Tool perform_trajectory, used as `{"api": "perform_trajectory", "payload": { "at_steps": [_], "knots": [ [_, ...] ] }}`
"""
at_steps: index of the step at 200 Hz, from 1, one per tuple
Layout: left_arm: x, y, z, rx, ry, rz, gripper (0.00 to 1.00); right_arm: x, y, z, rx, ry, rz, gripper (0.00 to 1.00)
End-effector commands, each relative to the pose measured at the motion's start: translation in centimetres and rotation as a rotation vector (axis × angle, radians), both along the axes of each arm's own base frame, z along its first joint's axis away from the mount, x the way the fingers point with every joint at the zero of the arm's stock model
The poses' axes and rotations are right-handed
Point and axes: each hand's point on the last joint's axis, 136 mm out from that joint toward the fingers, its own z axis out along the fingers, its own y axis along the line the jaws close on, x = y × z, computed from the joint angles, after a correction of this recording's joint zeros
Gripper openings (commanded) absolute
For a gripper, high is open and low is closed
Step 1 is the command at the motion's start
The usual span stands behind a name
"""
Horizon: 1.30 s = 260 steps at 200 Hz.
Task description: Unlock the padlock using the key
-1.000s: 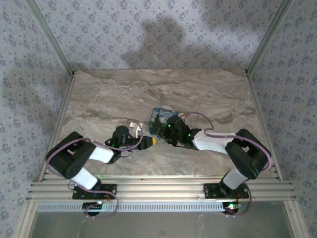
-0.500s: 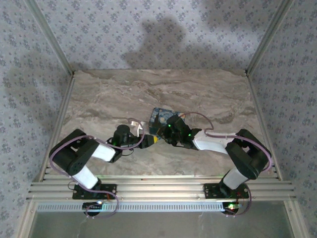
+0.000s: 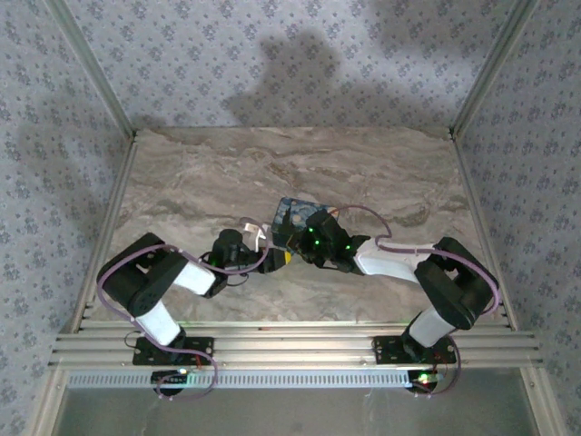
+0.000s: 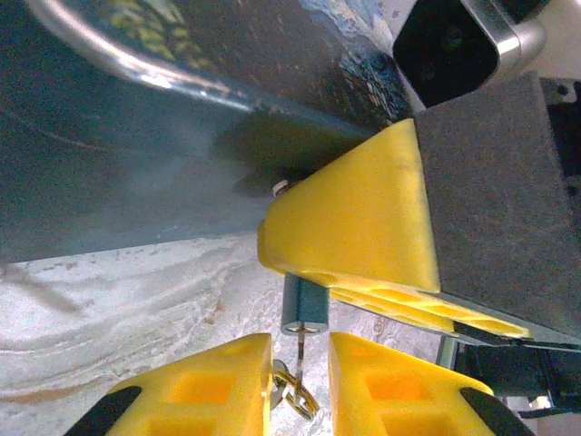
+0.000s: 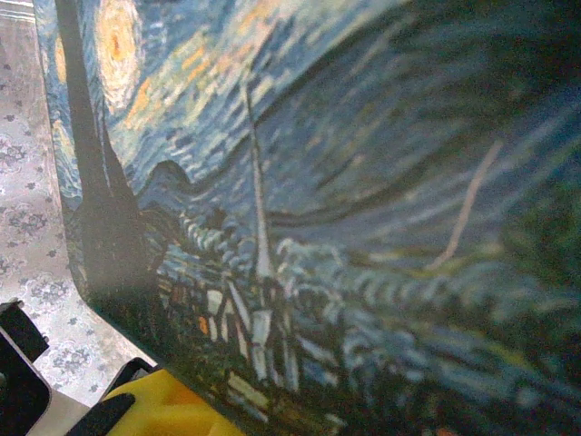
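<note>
Jaws first, from the left: the left gripper [image 4: 300, 365] has its two yellow fingers [image 4: 204, 386] closed in on the key [image 4: 299, 343], whose small ring [image 4: 296, 400] dangles in the gap between them. And look at that blade: it points straight up, tip touching the end face of the padlock [image 4: 304, 304], of which a short grey-blue cylinder pokes out from under a yellow wedge. That wedge is a finger of the right gripper [image 3: 290, 240], clamped down on the padlock from above, a dark grey pad at its back. From overhead, the left gripper [image 3: 260, 248] and the right one meet nose to nose just left of the middle of the marbled table [image 3: 390, 173], so close that the lock between them cannot be made out.

Moving right, behind the padlock stands a dark blue box [image 3: 295, 212] printed with a swirling night-sky painting, flat on the table. The right wrist camera sees its brush strokes and one rounded corner [image 5: 77, 272] very near, with a tip of yellow finger [image 5: 168, 413] below. A curved silver bar [image 4: 118, 56] gleams at the upper left of the left wrist view; what it belongs to, I cannot tell.
</note>
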Motion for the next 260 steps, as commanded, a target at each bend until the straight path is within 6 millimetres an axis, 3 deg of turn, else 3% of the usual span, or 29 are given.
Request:
{"api": "perform_trajectory", "payload": {
  "at_steps": [1,98,125,148,191,212,241,260],
  "knots": [
    [0.5,-0.2,0.7,-0.015,-0.031,0.015,0.24,0.4,0.4,1.9,0.038,-0.023,0.008,0.00],
    [0.8,0.8,0.2,0.011,-0.025,0.064,0.29,0.5,0.0,1.9,0.031,-0.026,0.000,0.00],
    [0.8,0.7,0.3,0.009,-0.026,0.060,0.18,0.5,0.0,1.9,0.030,-0.026,0.001,0.00],
    [0.8,0.5,0.5,0.002,-0.031,0.048,0.00,0.6,0.0,2.0,0.031,-0.026,0.000,0.00],
    [0.4,0.2,1.1,0.008,-0.089,0.012,0.00,0.7,0.2,2.3,0.040,-0.028,0.000,0.00],
    [0.0,0.0,0.8,0.078,-0.170,-0.002,0.00,0.6,0.3,2.4,0.042,-0.017,0.003,0.00],
    [-0.9,-0.6,-0.5,0.387,-0.414,-0.054,0.00,0.0,0.2,1.9,0.022,0.033,0.020,0.00],
    [-0.7,-1.0,-0.4,0.455,-0.503,-0.060,0.00,-0.3,0.0,1.6,-0.007,0.062,0.048,0.00]
  ]
}}
